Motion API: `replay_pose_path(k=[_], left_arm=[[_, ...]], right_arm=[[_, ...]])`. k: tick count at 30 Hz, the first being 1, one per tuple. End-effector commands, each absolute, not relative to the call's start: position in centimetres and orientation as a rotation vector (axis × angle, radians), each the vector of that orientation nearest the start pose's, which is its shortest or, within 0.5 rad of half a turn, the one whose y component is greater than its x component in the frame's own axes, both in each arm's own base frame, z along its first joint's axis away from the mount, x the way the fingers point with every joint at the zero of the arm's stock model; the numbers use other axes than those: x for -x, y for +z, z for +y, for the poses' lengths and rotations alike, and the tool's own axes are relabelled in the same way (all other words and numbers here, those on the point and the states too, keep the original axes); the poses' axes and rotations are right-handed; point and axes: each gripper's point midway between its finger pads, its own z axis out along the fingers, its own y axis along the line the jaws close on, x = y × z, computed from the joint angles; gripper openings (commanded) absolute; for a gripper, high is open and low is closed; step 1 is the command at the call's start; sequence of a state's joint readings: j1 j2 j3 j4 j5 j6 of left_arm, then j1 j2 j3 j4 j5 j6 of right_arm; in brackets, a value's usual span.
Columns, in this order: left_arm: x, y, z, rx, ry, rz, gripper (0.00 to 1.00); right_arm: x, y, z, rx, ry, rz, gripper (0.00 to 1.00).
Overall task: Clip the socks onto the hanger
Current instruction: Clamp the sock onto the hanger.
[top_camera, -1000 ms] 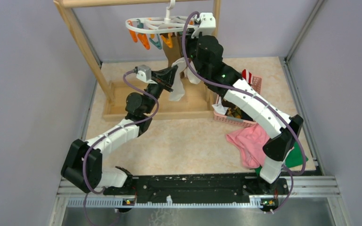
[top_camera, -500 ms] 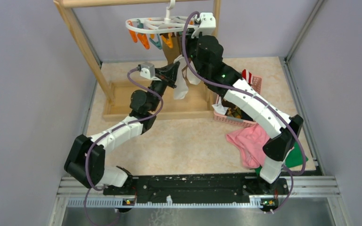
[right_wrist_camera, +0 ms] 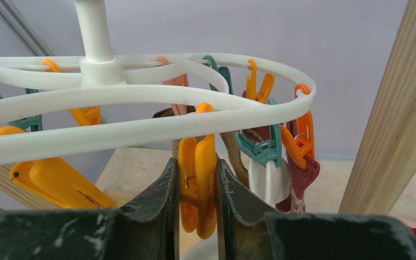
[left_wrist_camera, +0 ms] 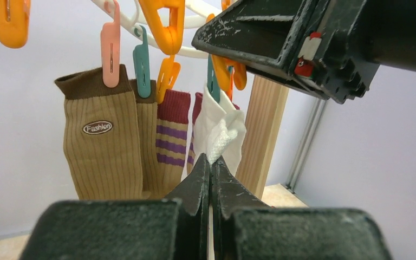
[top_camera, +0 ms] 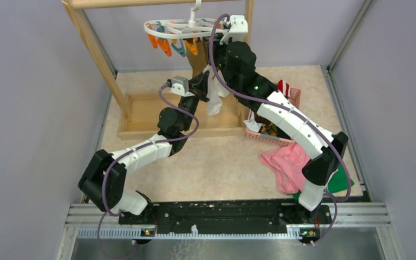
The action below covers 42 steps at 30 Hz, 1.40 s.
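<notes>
Since the earlier frames the left arm has moved slightly to the right, and the limp white fabric sock (top_camera: 215, 102) has stayed below the white plastic oval hanger (right_wrist_camera: 141, 100). The sock's bunched edge is pinched in the left fingers (left_wrist_camera: 211, 169), which are pressed fully together. Above it, the right fingers (right_wrist_camera: 197, 172) are closed narrowly on the handles of an orange plastic clothespin clip (right_wrist_camera: 197, 187) dangling from the hanger's ring. Whether the clip's mouth stands open cannot be told. Beyond, an olive-brown ribbed sock (left_wrist_camera: 100, 143) and a tan sock with maroon stripes (left_wrist_camera: 169, 138) are seen already clipped, and another white piece appears to be held under a teal clip (right_wrist_camera: 260, 145). The step in hand is judged to be the presenting of the white sock to the squeezed clip. Next, the fabric edge would need to be lifted into the clip's mouth before the squeeze is eased and the sock let go. On the beige mottled worktop (top_camera: 211, 162) a crumpled pink cloth (top_camera: 284, 165) is seen beside a green cloth (top_camera: 340, 183), then a pink plastic basket (top_camera: 271, 140) of further items. Farther back stands the pale wooden rack frame (top_camera: 91, 40) from which the hanger is hung. The space is enclosed by plain grey-lilac walls.
</notes>
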State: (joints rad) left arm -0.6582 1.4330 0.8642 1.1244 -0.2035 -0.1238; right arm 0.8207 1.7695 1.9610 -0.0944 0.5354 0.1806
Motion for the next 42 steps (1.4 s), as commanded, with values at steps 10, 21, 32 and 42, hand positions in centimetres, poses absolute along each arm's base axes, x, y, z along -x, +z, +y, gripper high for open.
replay_pose_path(k=[10,21,32,42], left_arm=[[-37.5,42.6,-24.1,0.015,-0.506,0.902,0.00],[-37.4,43.3,-24.8,0.019,-0.554,0.910,0.00],[-38.2,41.0,-24.9,0.054,-0.559,0.979,0.00],[-39.0,40.3,-25.7,0.041,-0.551,1.022,0.00]], right_arm=[[-42.4,47.6,32.5,-0.002,0.462,1.453,0.00],[-42.4,47.6,32.4,-0.009,0.475,1.453,0.00],[-42.6,47.7,32.4,-0.013,0.477,1.450,0.00],[-42.6,47.7,32.4,-0.018,0.494,1.453,0.00]])
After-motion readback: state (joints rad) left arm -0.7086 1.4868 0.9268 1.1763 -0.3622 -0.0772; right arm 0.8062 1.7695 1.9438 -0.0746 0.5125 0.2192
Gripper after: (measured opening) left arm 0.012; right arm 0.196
